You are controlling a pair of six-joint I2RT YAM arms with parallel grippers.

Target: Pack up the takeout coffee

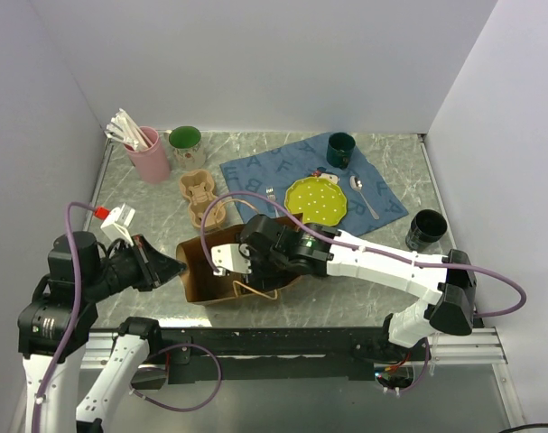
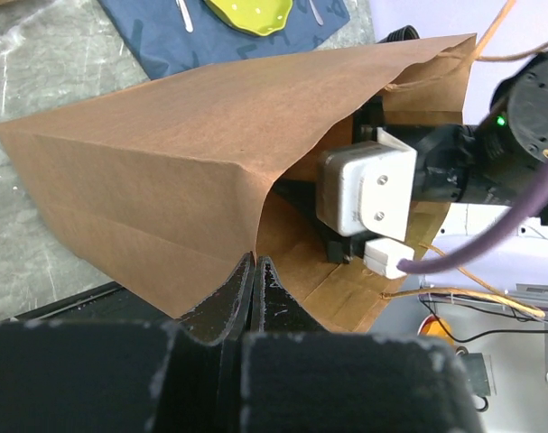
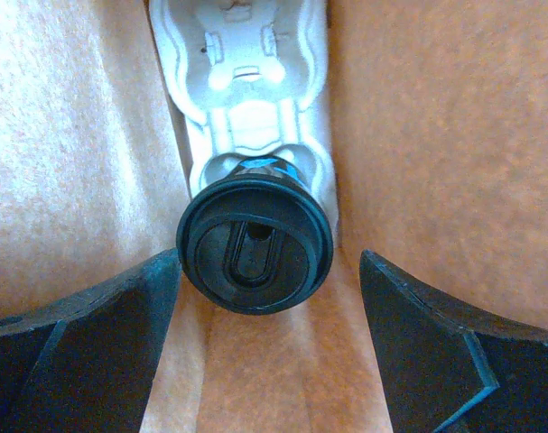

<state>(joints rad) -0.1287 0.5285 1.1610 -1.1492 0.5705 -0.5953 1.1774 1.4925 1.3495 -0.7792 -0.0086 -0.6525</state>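
One black lidded takeout cup [image 3: 255, 245] stands in a pale moulded carrier [image 3: 246, 81] inside the brown paper bag [image 1: 206, 287]. My right gripper [image 3: 269, 256] is deep in the bag, open, with its fingers either side of the cup's lid and not touching it. In the top view, bag and arm hide this cup. The second black ribbed cup [image 1: 427, 228] stands at the table's right side. My left gripper [image 2: 255, 271] is shut on the bag's [image 2: 165, 153] mouth edge, at the bag's left in the top view [image 1: 170, 267].
A tan cup carrier [image 1: 201, 194] lies just behind the bag. Behind it are a pink cup of utensils [image 1: 149, 153] and a green mug [image 1: 185, 140]. A blue cloth [image 1: 264, 171] holds a dark green mug [image 1: 339, 149], a yellow plate [image 1: 316, 198] and a spoon [image 1: 362, 191].
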